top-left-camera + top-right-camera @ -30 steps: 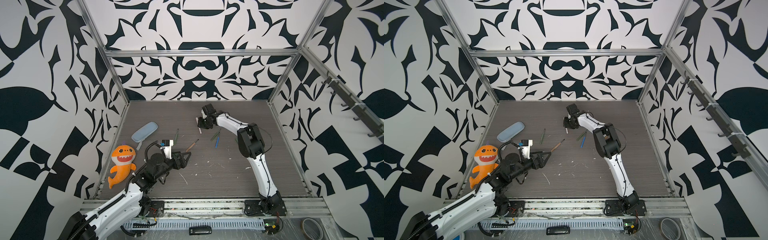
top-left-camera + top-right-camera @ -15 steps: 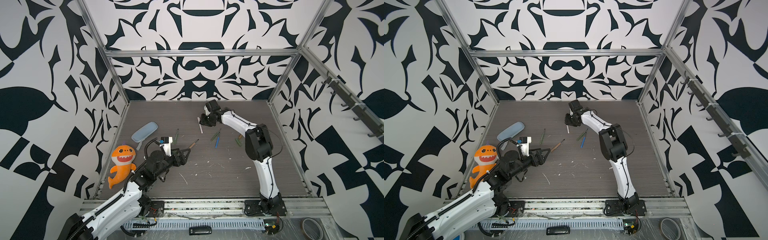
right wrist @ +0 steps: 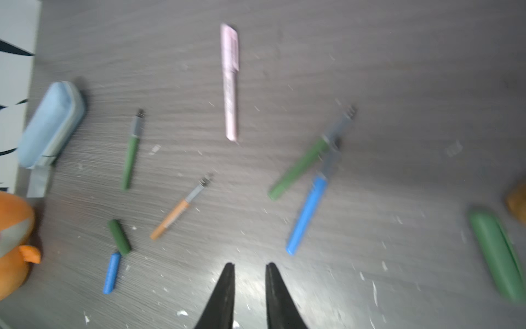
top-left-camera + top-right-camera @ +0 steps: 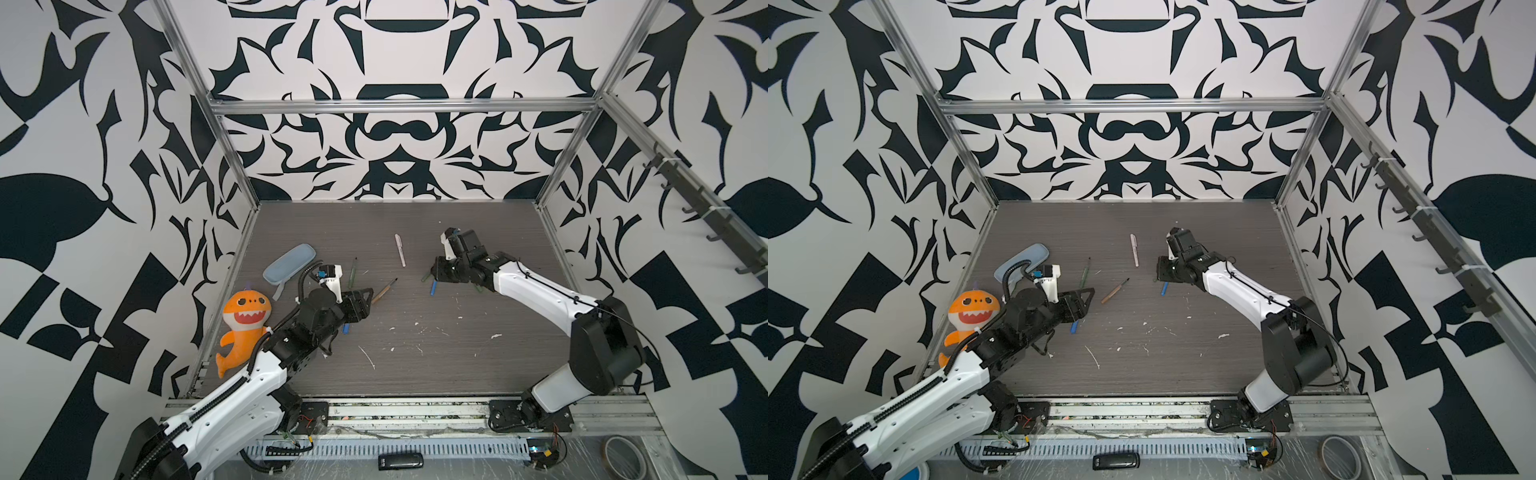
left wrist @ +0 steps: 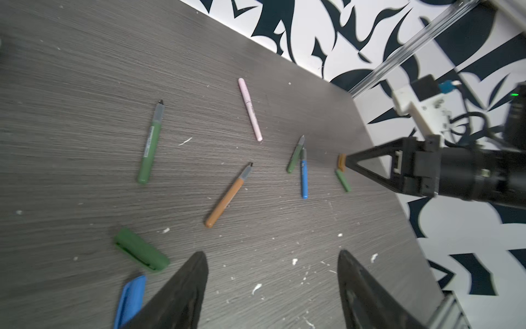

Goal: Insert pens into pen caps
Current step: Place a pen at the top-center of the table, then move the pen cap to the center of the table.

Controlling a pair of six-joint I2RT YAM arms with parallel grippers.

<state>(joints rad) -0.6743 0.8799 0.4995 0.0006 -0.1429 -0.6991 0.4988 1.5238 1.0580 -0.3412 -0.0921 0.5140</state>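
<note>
Since the blue cap [image 5: 131, 299] and green cap [image 5: 142, 253] lie almost end to end beside the left gripper [image 5: 270, 253], its wide-apart, empty jaws could knock one aside closing on the other. Farther out, right gripper [image 3: 250, 265] hangs, jaws nearly together, holding nothing, near the blue pen [image 3: 307, 216] lying against a green pen [image 3: 299, 168]; could drag both.

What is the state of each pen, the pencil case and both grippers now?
pink pen, capped.
lone green pen, uncapped.
orange-brown pen, uncapped.
blue pen, uncapped.
second green pen, uncapped, beside the blue pen.
pencil case, looks closed.
left gripper, open, empty.
right gripper, nearly shut, empty.
</note>
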